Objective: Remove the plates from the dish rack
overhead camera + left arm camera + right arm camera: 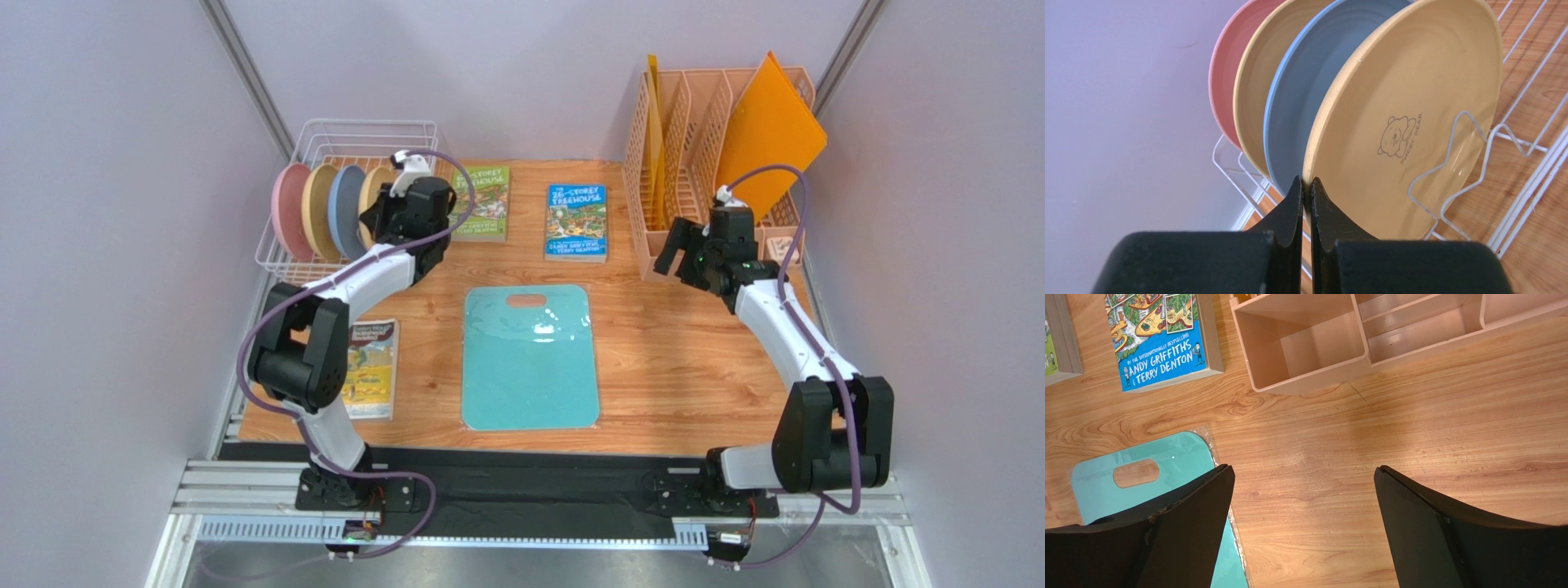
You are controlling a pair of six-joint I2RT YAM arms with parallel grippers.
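Observation:
Four plates stand on edge in the white wire dish rack [368, 126] at the back left: pink [291, 208], cream-tan [320, 208], blue [346, 211] and pale yellow [369, 202]. In the left wrist view they are the pink plate [1223, 79], the cream-tan plate [1257, 92], the blue plate [1303, 104] and the pale yellow plate [1407, 122], with rack wires [1475, 177] beside them. My left gripper [1307, 184] is shut on the rim of the pale yellow plate, which stands in the rack; it also shows from above [378, 227]. My right gripper [1303, 471] is open and empty above bare table [672, 251].
A teal cutting board [530, 355] lies mid-table. Two books [482, 202] [577, 221] lie behind it, a third [371, 365] at the front left. A peach file organizer [687, 135] with an orange folder [770, 129] stands at the back right, close to my right gripper.

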